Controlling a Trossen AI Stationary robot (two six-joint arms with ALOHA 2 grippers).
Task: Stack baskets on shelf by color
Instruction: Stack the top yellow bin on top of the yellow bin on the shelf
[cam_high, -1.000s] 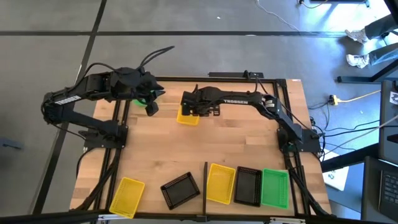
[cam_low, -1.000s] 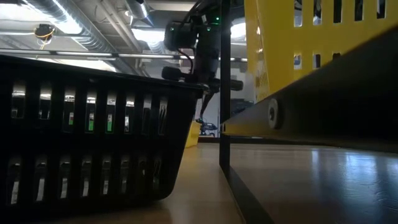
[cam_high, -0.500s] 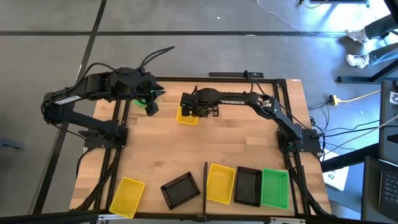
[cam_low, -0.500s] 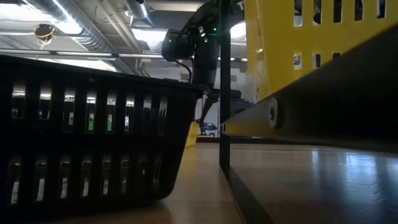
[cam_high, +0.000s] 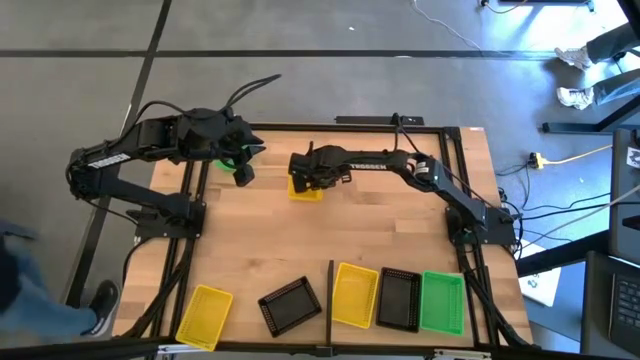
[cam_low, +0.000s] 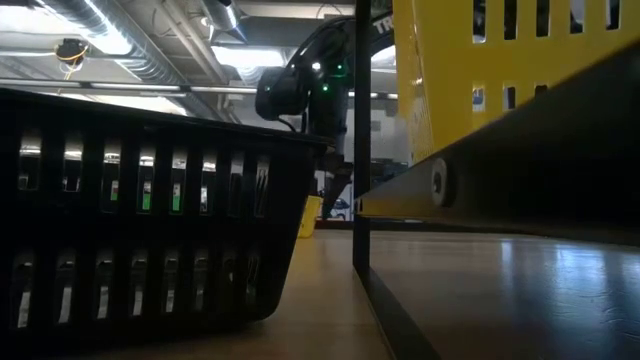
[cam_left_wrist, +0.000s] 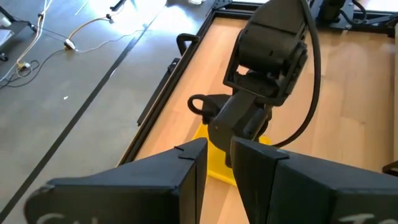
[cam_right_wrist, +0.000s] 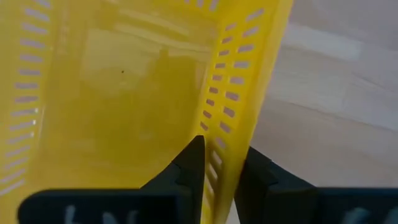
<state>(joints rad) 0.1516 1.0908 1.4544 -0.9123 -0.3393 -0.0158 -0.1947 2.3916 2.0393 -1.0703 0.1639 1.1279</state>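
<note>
Yellow lattice-walled plastic basket (cam_high: 303, 187) at the tabletop's (cam_high: 380, 235) far edge | right hand (cam_right_wrist: 219, 163) narrowly parted, pinching one thin side wall | left hand (cam_left_wrist: 217, 163) almost closed, empty, hovering near | risk: you lift by one wall, so the basket may tilt, slip or clip that neighbouring arm.

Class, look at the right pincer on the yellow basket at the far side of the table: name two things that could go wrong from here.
1. The right pincer pinches only one thin lattice wall of the yellow plastic basket, so it might tilt or slip when lifted.
2. The left pincer hangs close by, over a green plastic basket; the two arms could collide.
</note>
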